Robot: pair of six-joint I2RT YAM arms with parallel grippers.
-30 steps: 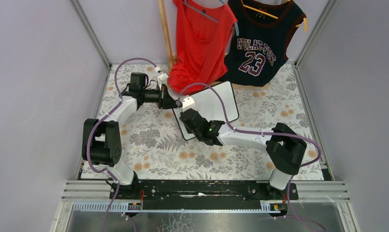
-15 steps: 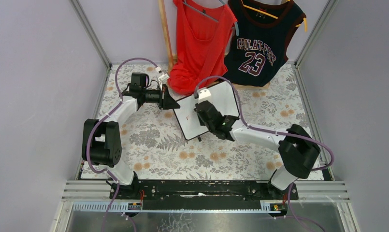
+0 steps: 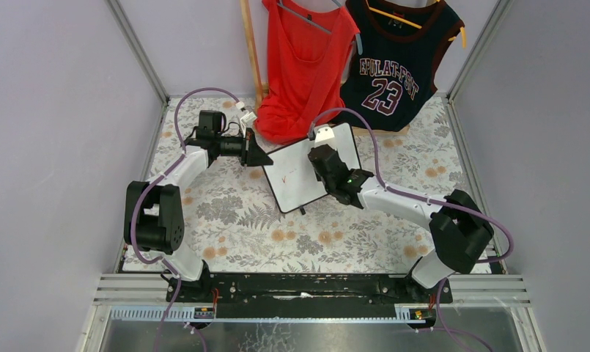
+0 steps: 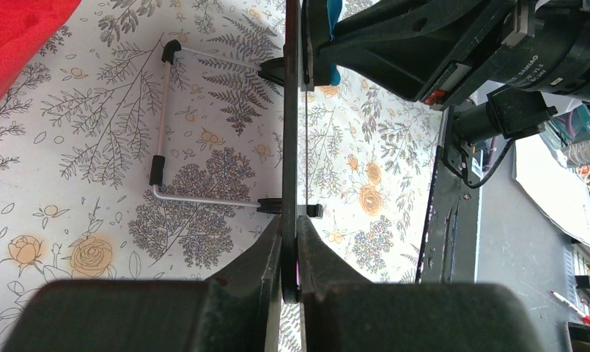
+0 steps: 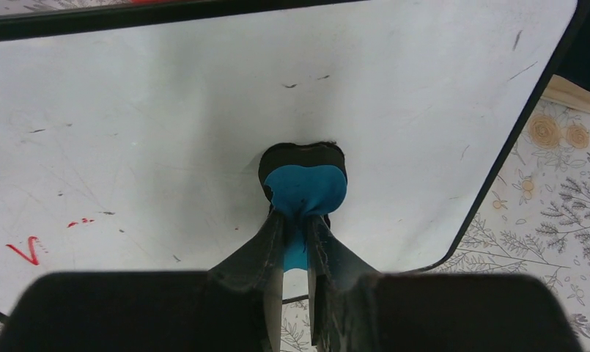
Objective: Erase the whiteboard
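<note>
The whiteboard stands tilted on the floral cloth at mid-table, with a small red mark near its left edge. In the right wrist view the board fills the frame, with red marks at lower left. My left gripper is shut on the board's left edge; in the left wrist view the board runs edge-on between the fingers. My right gripper is shut on the blue eraser, whose dark pad presses against the board's right part.
A red top and a dark "23" jersey hang at the back, just behind the board. A wooden pole leans there. The board's wire stand rests on the cloth. Purple walls enclose both sides.
My right gripper has moved with the eraser from the board's lower left to its upper right, uncovering the small red mark. The left gripper has kept its hold.
</note>
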